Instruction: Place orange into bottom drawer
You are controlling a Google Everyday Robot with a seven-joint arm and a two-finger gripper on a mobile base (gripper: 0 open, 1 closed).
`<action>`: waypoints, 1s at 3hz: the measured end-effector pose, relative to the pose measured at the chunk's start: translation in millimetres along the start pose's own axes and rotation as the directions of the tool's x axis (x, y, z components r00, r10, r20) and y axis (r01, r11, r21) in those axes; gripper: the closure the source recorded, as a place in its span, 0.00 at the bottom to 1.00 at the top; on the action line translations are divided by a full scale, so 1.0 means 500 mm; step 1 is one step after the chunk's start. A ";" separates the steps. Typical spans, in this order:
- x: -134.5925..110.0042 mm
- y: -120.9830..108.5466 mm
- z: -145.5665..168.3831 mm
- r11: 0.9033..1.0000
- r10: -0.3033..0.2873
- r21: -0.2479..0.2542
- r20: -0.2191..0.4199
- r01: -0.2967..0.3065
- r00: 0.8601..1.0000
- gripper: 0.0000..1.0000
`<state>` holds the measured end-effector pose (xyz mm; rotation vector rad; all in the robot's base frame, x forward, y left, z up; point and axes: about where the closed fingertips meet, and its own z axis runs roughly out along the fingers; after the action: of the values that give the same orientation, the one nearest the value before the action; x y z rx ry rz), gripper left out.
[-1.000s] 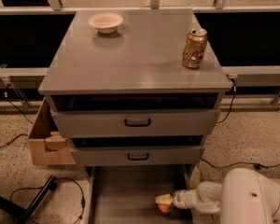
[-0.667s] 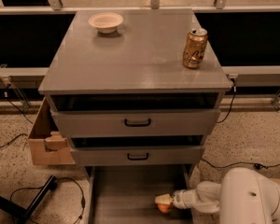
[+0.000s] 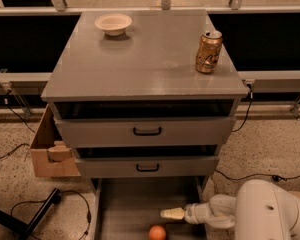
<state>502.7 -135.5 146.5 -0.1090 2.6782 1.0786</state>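
Note:
The orange (image 3: 157, 232) lies on the flat floor of the bottom drawer (image 3: 125, 209), which is pulled out at the foot of the grey cabinet. It sits near the drawer's front, close to the bottom edge of the view. My gripper (image 3: 172, 213) reaches in from the right, low over the drawer floor, just above and to the right of the orange. It is apart from the orange, open and empty. The white arm (image 3: 260, 209) fills the lower right corner.
Two upper drawers with black handles (image 3: 147, 131) (image 3: 147, 167) stand slightly open above. A gold can (image 3: 209, 51) and a cream bowl (image 3: 113, 23) stand on the cabinet top. A cardboard box (image 3: 50, 151) sits at the left, with cables on the floor.
The orange was between my gripper's fingers before. Now it lies free on the drawer floor, lower and to the left of the gripper. The arm has barely moved.

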 end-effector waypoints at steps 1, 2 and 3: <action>0.000 0.000 0.000 1.000 0.000 0.000 0.000 0.000 1.000 0.00; 0.000 0.000 0.000 1.000 0.000 0.000 0.000 0.000 1.000 0.00; 0.000 0.000 0.000 1.000 0.000 0.000 0.000 0.000 1.000 0.00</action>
<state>502.7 -135.5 146.6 -0.1091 2.6782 1.0785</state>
